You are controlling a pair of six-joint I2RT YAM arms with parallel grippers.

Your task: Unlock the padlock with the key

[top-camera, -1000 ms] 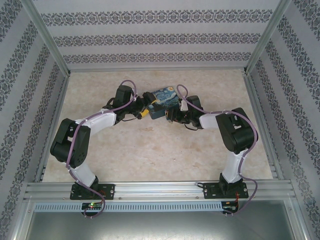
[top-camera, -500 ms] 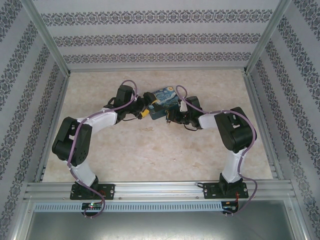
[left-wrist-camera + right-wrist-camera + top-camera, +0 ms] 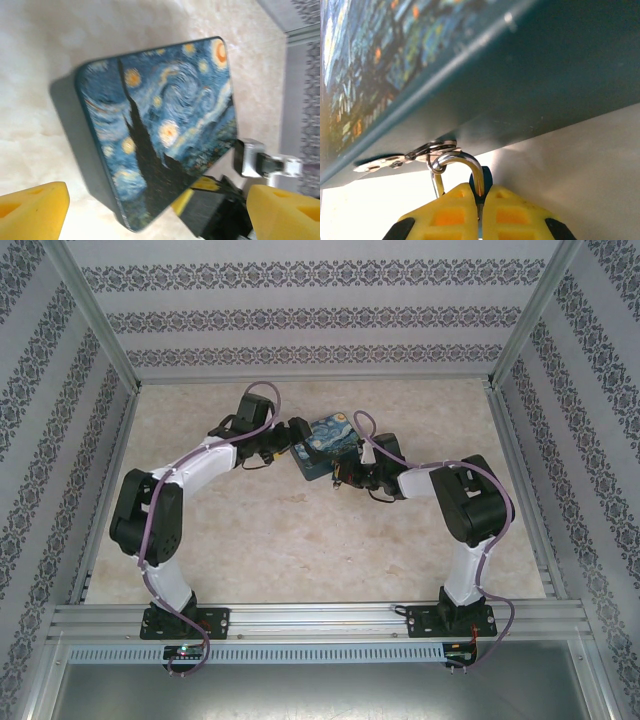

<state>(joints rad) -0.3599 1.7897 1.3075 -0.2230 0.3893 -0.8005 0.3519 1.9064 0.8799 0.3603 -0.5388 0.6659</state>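
free: near table [image 3: 300,550] open | obstacle: box [image 3: 325,440] mid-table, right tool [image 3: 480,200] just beside its wall

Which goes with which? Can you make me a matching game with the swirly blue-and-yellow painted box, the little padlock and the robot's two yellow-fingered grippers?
Things
1. blue-and-yellow swirl-painted box
2. small padlock with a silver loop
3. left gripper
4. right gripper

States
A. shut, pinching the padlock
B. resting on the pale marble-look table
C. wide open, holding nothing
D. hooked through a metal ring on the box's side

Pairs: 1-B, 2-D, 3-C, 4-A
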